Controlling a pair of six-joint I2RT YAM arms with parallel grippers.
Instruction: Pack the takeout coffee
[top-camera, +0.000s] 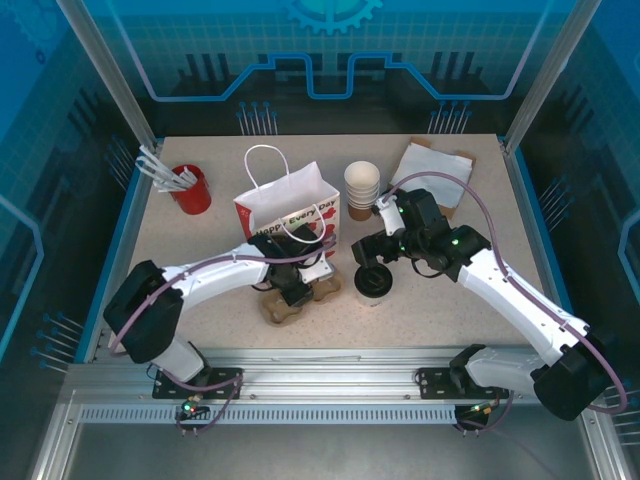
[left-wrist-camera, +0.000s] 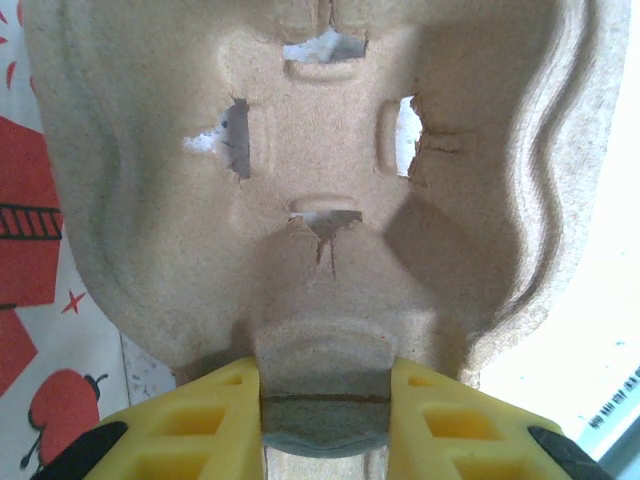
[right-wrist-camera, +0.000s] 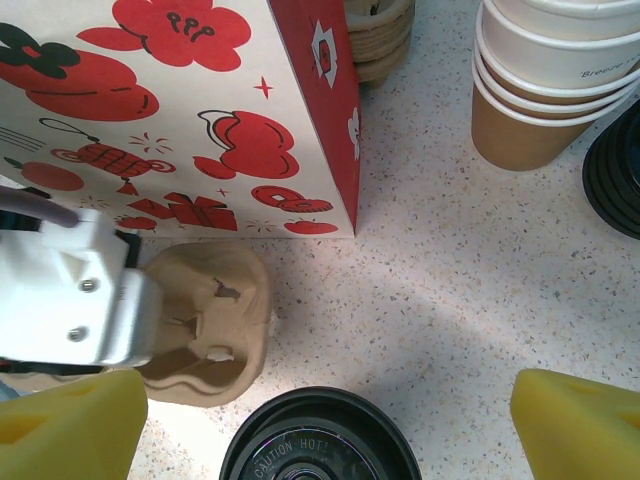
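Two yellow fingers (left-wrist-camera: 200, 425) of the left gripper (left-wrist-camera: 325, 400) press on either side of a rounded ridge in the middle of the pulp cup carrier (left-wrist-camera: 320, 150), at the bottom of the left wrist view. They look closed on it, holding it near the middle of the top view, just in front of the red-and-white paper bag (top-camera: 290, 205). Gripping the middle ridge leaves the carrier's wells free, probably so a cup can go in.

The right gripper (right-wrist-camera: 330, 425) stands wide open and holds nothing. Its fingers (right-wrist-camera: 580, 425) sit at the bottom corners of its own view, straddling the black lid of the takeout coffee (right-wrist-camera: 320, 445), a stance that suits coming down around the cup. The coffee stands on the table (top-camera: 420, 310) just right of the carrier, in the centre of the top view, below the stack of lidless cups (top-camera: 362, 185).
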